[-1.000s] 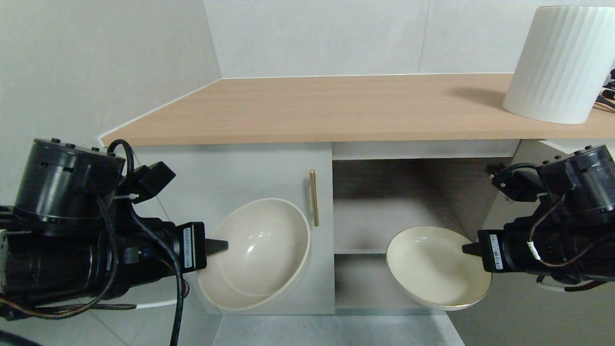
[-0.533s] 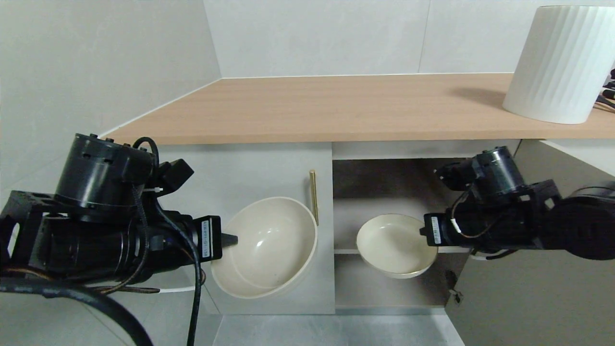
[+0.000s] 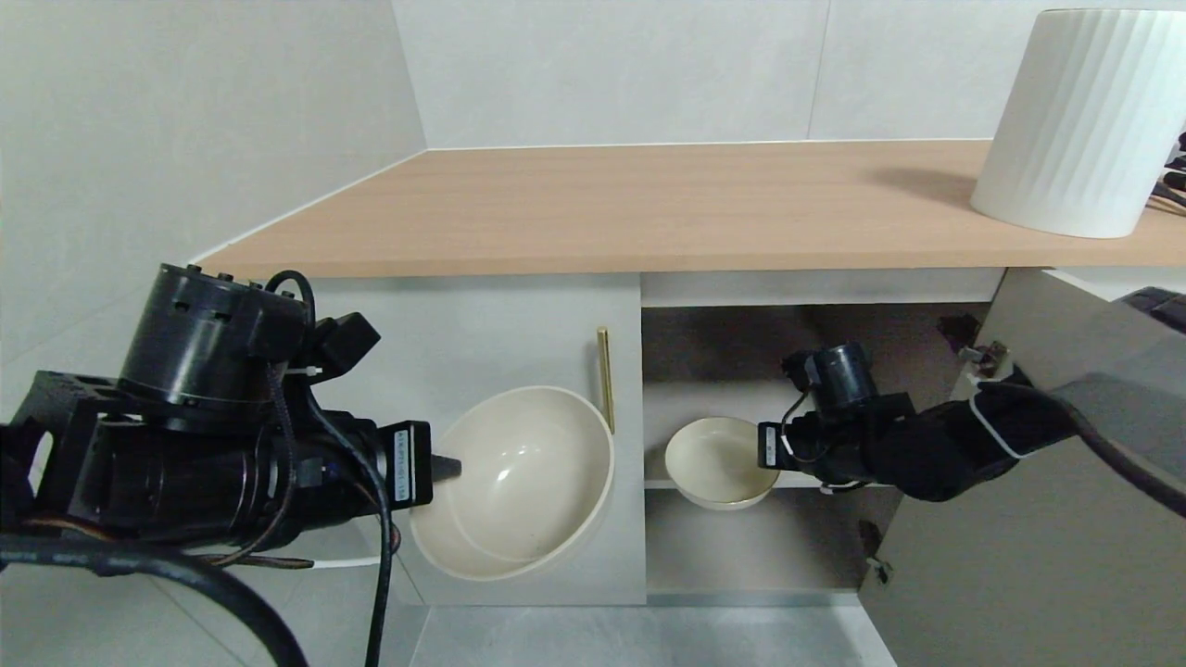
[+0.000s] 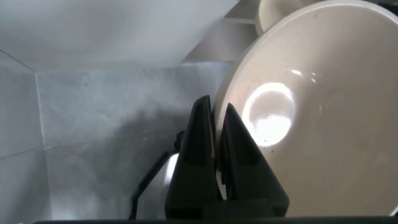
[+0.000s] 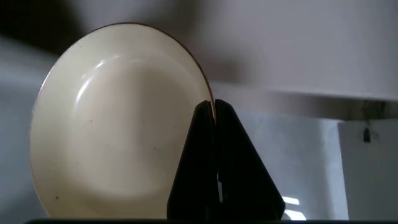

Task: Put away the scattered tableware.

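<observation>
A large cream bowl hangs in front of the closed left cabinet door, gripped by its rim in my left gripper, which is shut on it; the same bowl and left gripper show in the left wrist view. A smaller cream bowl is held by its rim in my right gripper, shut on it, inside the open right cabinet compartment at the level of the shelf. The right wrist view has this bowl with my right gripper pinching its rim.
The wooden countertop runs above the cabinet, with a white ribbed container at its right end. A brass handle is on the closed left door. The right cabinet door stands swung open beside my right arm.
My right arm has pushed forward and left, carrying the smaller bowl from in front of the cabinet into the open compartment. My left arm shifted slightly right with the large bowl.
</observation>
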